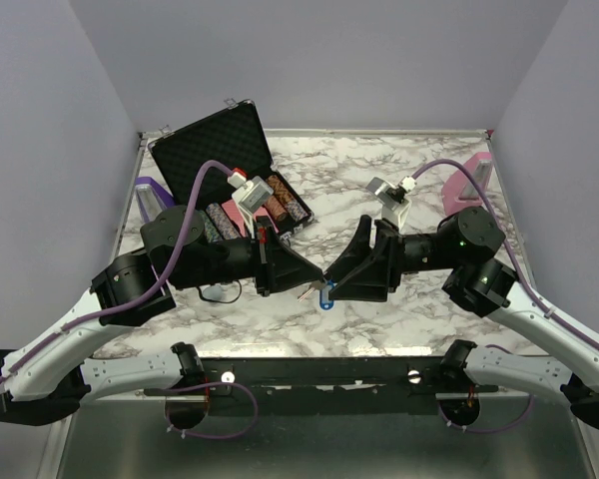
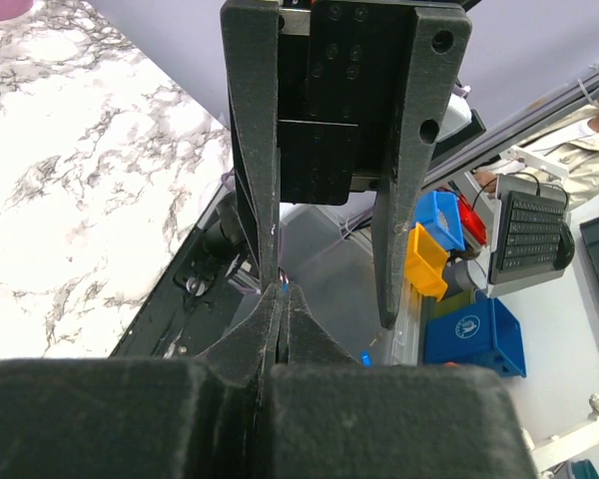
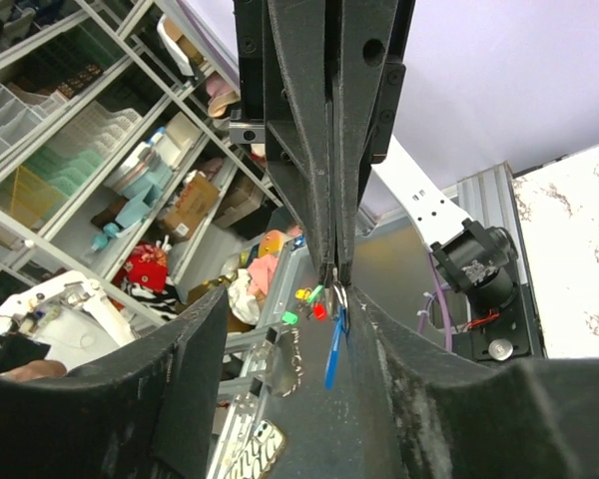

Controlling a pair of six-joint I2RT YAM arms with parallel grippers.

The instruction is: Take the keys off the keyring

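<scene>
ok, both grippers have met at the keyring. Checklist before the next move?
1. Left gripper shut on the blue oval plastic-tag keyring: ok, the tag hangs from its closed tips.
2. Right gripper open: ok, its fingers straddle the left tips.
3. Right gripper holding something: not ok, nothing is gripped.
4. Small silver metal key located: ok, it sticks out beside the blue tag at the left tips.
5. Key off the ring: cannot tell.
6. Tag off the white marble table: ok, it dangles in the air in the right wrist view.
</scene>
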